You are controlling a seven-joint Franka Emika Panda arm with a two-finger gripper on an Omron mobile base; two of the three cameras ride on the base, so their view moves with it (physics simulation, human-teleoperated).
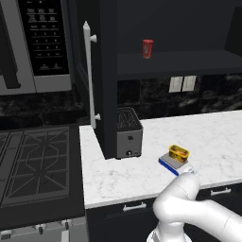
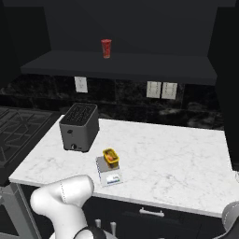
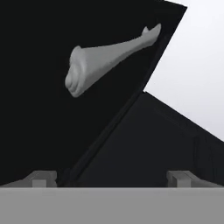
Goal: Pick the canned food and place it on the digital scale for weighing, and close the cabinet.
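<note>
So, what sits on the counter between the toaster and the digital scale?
Nothing: in the right base view, bare white marble counter separates the toaster from the digital scale, which carries the canned food.

The microwave is cut off by the top and left edges of the left base view. The open cabinet door hides part of the toaster. The digital scale display is too small to read. The red can label is illegible.
</note>
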